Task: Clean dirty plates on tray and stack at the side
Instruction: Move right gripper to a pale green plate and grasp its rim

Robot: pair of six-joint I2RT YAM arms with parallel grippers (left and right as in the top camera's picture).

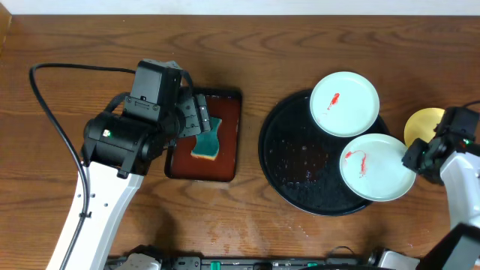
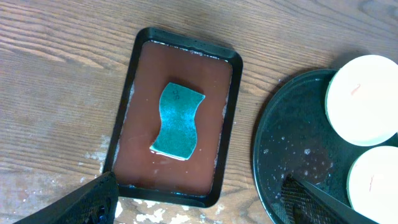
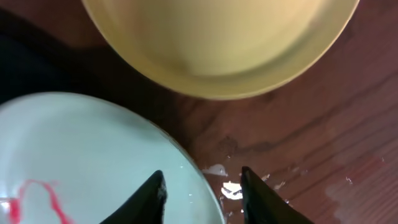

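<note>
Counter point(image 1: 300, 45) of brown wood, on which the following are set.

Black tray point(image 1: 300, 157): round and glossy, placed right of centre, its surface flecked with water drops.

Far white plate point(image 1: 344, 103): laid over the far right rim of the black tray and marked with a small red smear.

Near white plate point(image 1: 377, 166): laid over the near right rim, just beside the first, and marked with a red smear.

Yellow plate point(image 1: 424, 126): set on the counter just right of the black tray, partly hidden by the right arm.

Brown tray point(image 1: 229, 105): rectangular, placed left of centre, with a green sponge point(image 1: 206, 141) laid in it.

Left hand point(image 2: 199, 186): held above the brown tray, fingers spread wide apart.

Right hand point(image 3: 202, 186): fingers held apart, with the rim of the near white plate seen between them; contact cannot be told.
</note>
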